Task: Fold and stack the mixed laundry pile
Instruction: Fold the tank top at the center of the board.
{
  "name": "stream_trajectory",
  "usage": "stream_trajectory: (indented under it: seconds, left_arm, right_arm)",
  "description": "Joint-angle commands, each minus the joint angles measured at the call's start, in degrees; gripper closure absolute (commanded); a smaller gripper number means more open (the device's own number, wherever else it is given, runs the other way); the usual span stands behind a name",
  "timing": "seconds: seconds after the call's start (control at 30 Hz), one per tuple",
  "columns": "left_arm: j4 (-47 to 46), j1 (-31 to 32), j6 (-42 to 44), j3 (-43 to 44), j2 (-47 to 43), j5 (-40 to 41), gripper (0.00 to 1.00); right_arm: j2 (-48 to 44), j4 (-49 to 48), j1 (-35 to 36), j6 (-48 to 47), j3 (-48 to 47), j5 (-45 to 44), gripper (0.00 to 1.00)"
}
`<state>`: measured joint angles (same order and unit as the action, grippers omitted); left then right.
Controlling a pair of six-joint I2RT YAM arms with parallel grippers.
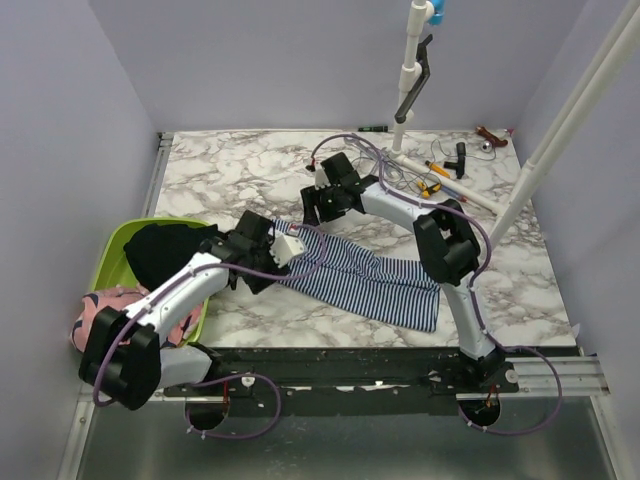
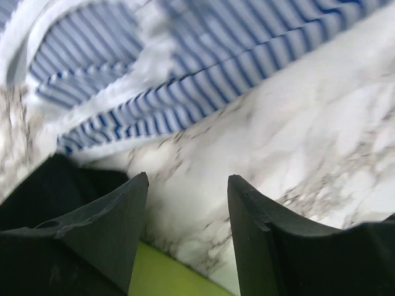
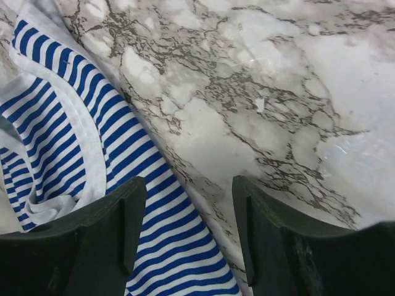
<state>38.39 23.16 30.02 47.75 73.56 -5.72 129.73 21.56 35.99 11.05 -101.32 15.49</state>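
Observation:
The navy-and-white striped garment (image 1: 365, 278) lies spread on the marble table, running from centre to front right. It also shows in the left wrist view (image 2: 185, 68) and the right wrist view (image 3: 80, 154). My left gripper (image 1: 285, 250) is open and empty at its left end (image 2: 188, 185). My right gripper (image 1: 312, 210) is open and empty over its far edge (image 3: 190, 191). The black garment (image 1: 165, 250) lies in the lime green basin (image 1: 118, 245). The pink shark-print garment (image 1: 100, 310) hangs over the basin's near-left rim.
Tools, pens and a white rod (image 1: 450, 180) lie at the table's back right. A white post with a black handle (image 1: 412, 80) stands at the back. A white pole (image 1: 560, 130) slants along the right side. Grey walls enclose the table.

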Motion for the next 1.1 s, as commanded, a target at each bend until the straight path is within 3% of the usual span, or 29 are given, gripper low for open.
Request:
stream_trajectory:
  seconds: [0.0, 0.17, 0.27, 0.5, 0.7, 0.77, 0.83, 1.07]
  left_arm:
    - [-10.62, 9.42, 6.51, -6.84, -6.78, -3.86, 0.44]
    - [-17.17, 12.26, 9.17, -8.98, -2.75, 0.62, 0.49]
    - [-20.94, 12.32, 11.05, -9.9, 0.77, 4.86, 0.54]
    - [-25.09, 12.44, 13.7, -11.23, 6.15, 8.51, 0.57]
    - [-25.44, 12.53, 13.93, -10.81, 6.51, 9.11, 0.85]
    - [-27.05, 12.5, 15.07, -10.94, 7.06, 11.61, 0.95]
    - [-29.76, 12.28, 17.39, -11.17, 8.43, 14.8, 0.99]
    - [-34.6, 11.06, 25.33, -4.32, 17.1, 18.92, 1.0]
  right_arm:
    - [4.55, 1.28, 0.31, -2.22, -1.17, 6.66, 0.41]
    - [7.43, 4.12, 0.24, -2.1, -3.36, 9.59, 0.5]
    - [8.99, 4.97, 0.31, -1.83, -4.7, 10.15, 0.6]
    - [10.54, 5.73, 0.31, -1.16, -6.26, 13.08, 0.72]
    - [11.24, 5.31, -0.01, 0.54, -7.54, 12.65, 0.99]
    - [10.82, 3.22, -1.02, 3.96, -7.07, 11.1, 0.99]
    - [9.32, -2.67, -3.05, 9.36, -4.25, 9.52, 0.99]
    - [6.59, -14.66, -9.08, 21.59, 3.49, 1.89, 0.99]
